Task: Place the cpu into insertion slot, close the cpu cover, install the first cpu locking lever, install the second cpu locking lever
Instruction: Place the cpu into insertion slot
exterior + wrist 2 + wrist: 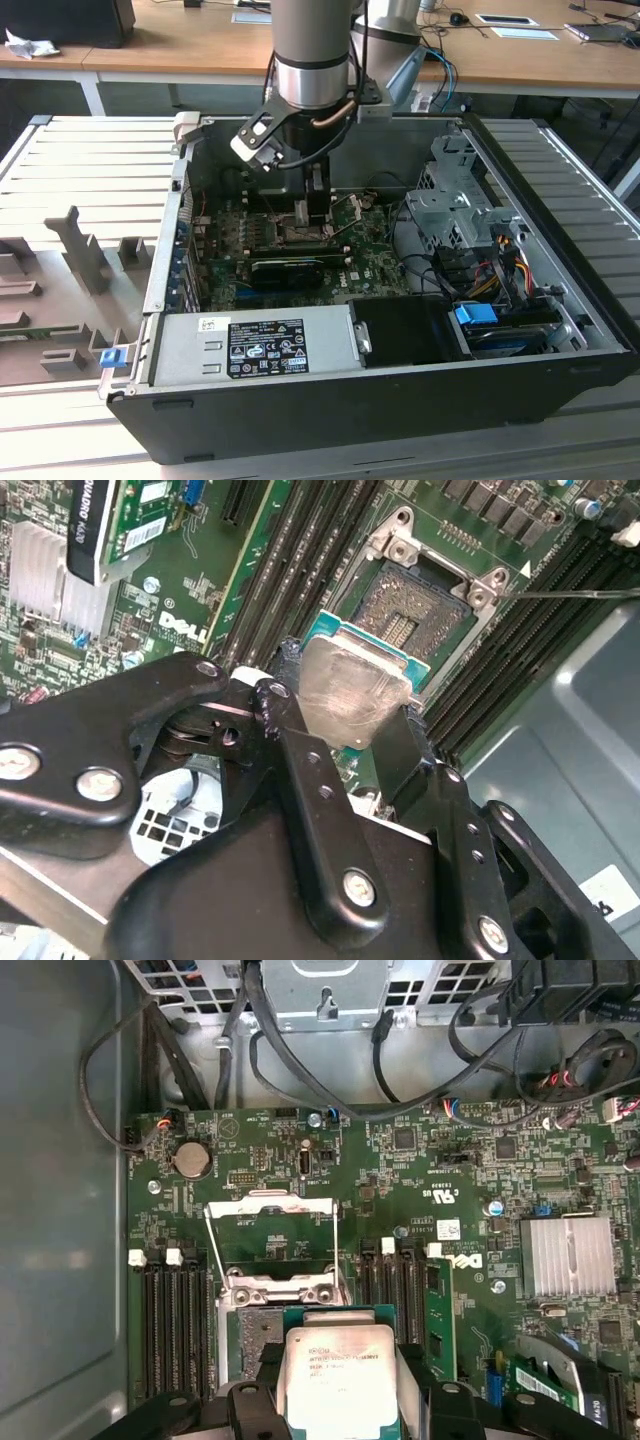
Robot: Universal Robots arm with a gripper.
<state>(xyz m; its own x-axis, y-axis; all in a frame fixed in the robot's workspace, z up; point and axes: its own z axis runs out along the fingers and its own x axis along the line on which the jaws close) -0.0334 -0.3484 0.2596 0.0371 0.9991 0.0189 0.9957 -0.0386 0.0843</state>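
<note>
In the second wrist view my jaws pinch the cpu (355, 695) by two side edges (silver top up), closed only as far as the chip lets them. It hangs over one edge of the bare insertion slot (415, 605). Long black memory slots (300, 570) run close on both sides. In the first wrist view the cpu cover (272, 1198) stands open beyond the slot.
</note>
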